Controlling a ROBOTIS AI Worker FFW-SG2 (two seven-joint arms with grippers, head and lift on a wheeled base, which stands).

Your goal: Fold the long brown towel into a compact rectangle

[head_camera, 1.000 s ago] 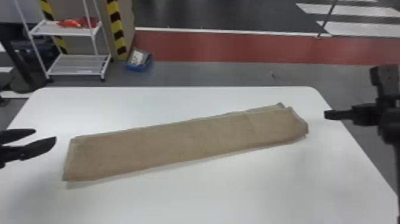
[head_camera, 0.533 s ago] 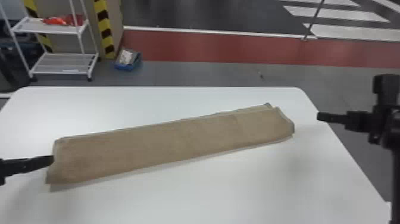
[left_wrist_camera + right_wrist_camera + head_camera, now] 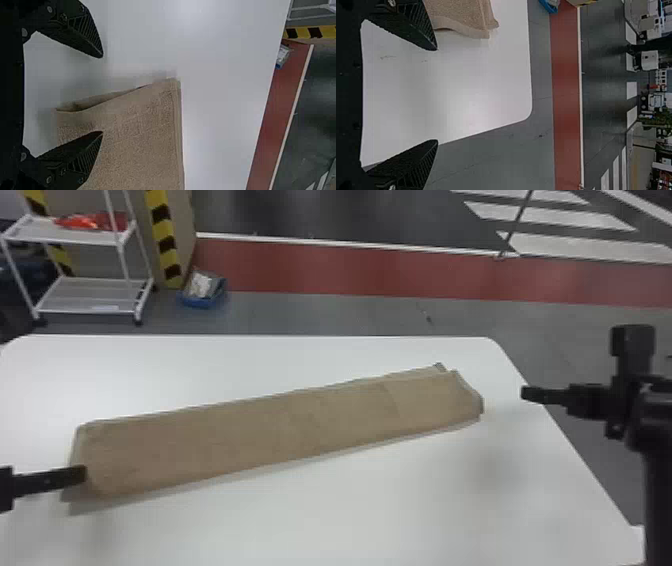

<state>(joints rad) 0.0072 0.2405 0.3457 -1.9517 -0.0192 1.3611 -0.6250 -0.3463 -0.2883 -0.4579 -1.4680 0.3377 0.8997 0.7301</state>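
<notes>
Clearly, the left side is the nearer one

The long brown cloth towel (image 3: pixel 280 435) lies as a narrow strip on the white table (image 3: pixel 280 362), its long axis going from left to right, with the right end farther from the robot. At the left end is the black left gripper (image 3: pixel 85 473); its two fingers are apart, one over the towel, the other just beyond it. The black right gripper (image 3: pixel 524 392), also open, is past the other end. So, I think, the next grasp should close across this left end.
</notes>
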